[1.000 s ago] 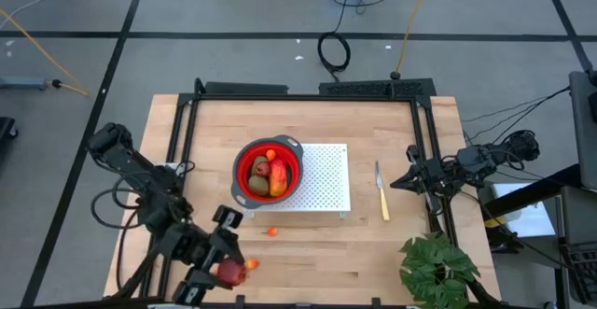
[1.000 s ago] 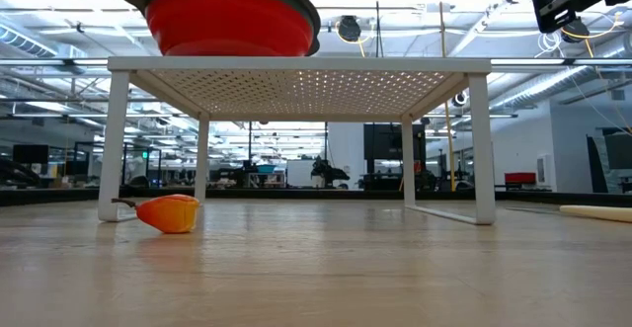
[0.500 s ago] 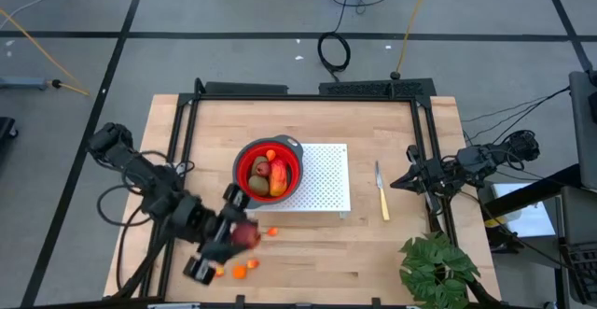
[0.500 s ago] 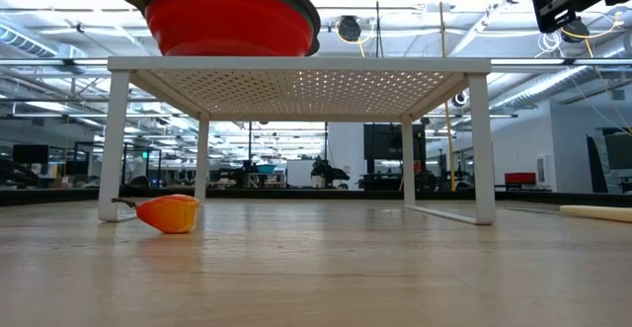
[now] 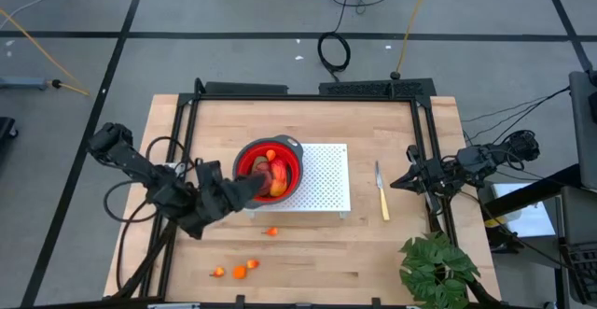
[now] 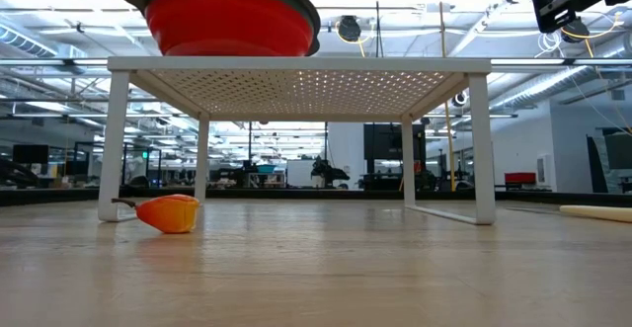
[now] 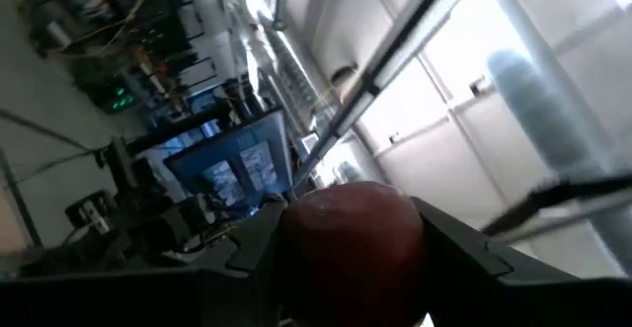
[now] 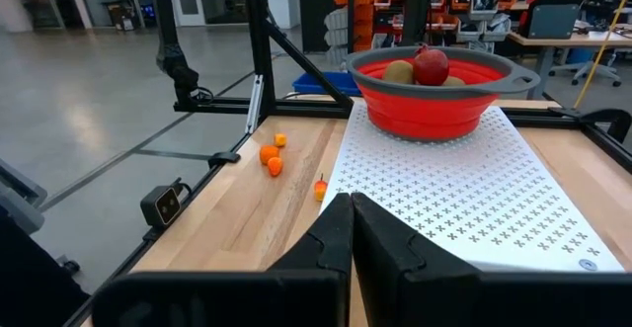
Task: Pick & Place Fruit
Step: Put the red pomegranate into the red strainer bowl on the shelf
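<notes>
the left gripper (image 5: 250, 184), jaws partly closed around a dark red ball of fruit (image 7: 353, 243), hangs at the rim of the red colander (image 5: 243, 165) on the white perforated rack (image 5: 325, 180); released off-centre, it could roll out. right gripper (image 8: 350, 230) waits shut by the table edge.

The left arm stretches from the tabletop's left edge toward the middle, its left gripper (image 5: 250, 187) tilted, jaws clamped on a dark red ball (image 7: 351, 243). The right arm waits at the right edge, the right gripper (image 5: 394, 182) with jaws pressed together.
</notes>
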You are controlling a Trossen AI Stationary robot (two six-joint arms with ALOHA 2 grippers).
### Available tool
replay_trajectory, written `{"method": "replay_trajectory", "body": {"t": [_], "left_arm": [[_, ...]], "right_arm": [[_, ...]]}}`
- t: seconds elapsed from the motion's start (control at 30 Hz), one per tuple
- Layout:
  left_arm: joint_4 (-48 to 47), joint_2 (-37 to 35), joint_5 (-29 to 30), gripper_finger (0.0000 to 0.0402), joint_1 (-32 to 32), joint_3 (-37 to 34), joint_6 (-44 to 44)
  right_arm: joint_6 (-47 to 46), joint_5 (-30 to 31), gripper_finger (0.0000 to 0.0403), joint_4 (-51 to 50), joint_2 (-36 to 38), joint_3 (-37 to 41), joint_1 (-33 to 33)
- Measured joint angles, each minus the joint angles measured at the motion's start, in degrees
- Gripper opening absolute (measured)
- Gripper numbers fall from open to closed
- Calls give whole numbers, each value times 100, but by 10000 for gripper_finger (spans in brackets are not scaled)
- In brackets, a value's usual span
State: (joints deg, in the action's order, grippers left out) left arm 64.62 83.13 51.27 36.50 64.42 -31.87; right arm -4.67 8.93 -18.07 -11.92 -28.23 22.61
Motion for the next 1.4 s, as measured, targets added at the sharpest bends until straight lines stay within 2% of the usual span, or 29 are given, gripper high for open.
{"method": "replay_trajectory", "body": {"t": [0.2,0.4,0.6,0.77,0.9,1.13,1.23,1.4], "left_arm": [[-14,0,162,176,-91,0,-322],[-816,-2,298,176,-93,0,191],[-2110,-72,752,176,-187,0,316],[-4114,-269,725,177,-452,233,-360],[-5833,-306,277,177,-793,683,-1011],[-9009,-307,-1241,177,-1650,1684,-2006],[-9849,-304,-1685,177,-1978,1897,-2060],[-10650,-302,-2373,177,-2483,1956,-2044]], "right_arm": [[-1,0,0,-2,0,0,0],[0,0,0,-6,0,0,-2],[0,0,0,-9,0,0,-2],[0,0,0,-9,0,0,0],[0,0,0,-11,0,0,0],[-2,0,0,-13,0,0,0],[-2,0,0,-13,0,0,0],[-2,0,0,-13,0,0,-2]]}}
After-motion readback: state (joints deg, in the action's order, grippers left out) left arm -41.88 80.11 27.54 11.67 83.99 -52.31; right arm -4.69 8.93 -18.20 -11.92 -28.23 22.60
